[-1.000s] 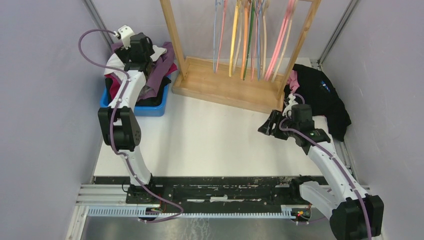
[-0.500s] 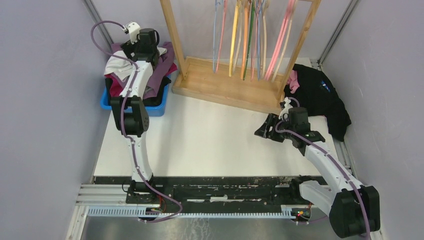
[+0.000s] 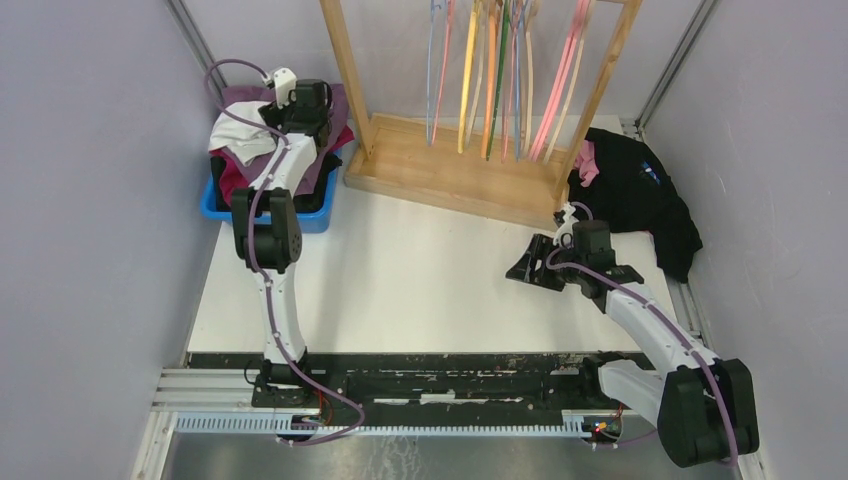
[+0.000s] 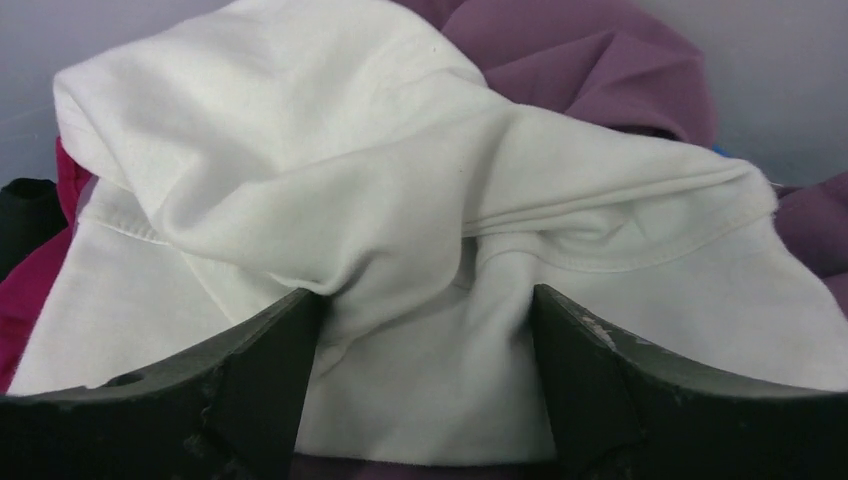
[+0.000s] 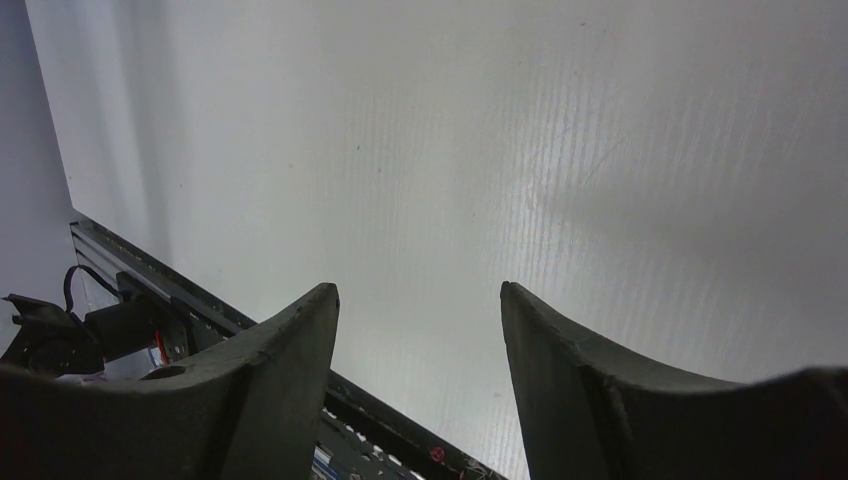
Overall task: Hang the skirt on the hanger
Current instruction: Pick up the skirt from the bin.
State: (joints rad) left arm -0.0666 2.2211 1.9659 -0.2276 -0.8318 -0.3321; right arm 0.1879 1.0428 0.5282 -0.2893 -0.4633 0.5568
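A heap of clothes fills the blue bin [image 3: 305,218] at the back left. On top lies a white garment [image 3: 240,140], with purple cloth [image 3: 335,110] and magenta cloth around it. I cannot tell which piece is the skirt. My left gripper [image 3: 300,112] is pressed down into the heap. In the left wrist view its jaws [image 4: 425,310] stand wide, open, with a fold of the white garment [image 4: 380,180] bunched between them. Several coloured hangers [image 3: 470,70] hang on the wooden rack [image 3: 450,170]. My right gripper [image 3: 525,265] hovers open over the bare white table [image 5: 420,150], holding nothing.
A black garment [image 3: 640,195] with a pink piece [image 3: 588,160] lies at the back right, beside the rack's base. Purple cloth [image 4: 600,60] and magenta cloth [image 4: 40,280] surround the white fold. Grey walls close in on both sides. The black rail [image 5: 200,310] runs along the near edge.
My left arm has lowered over the bin and sunk into the white garment. My right gripper has drifted slightly left.
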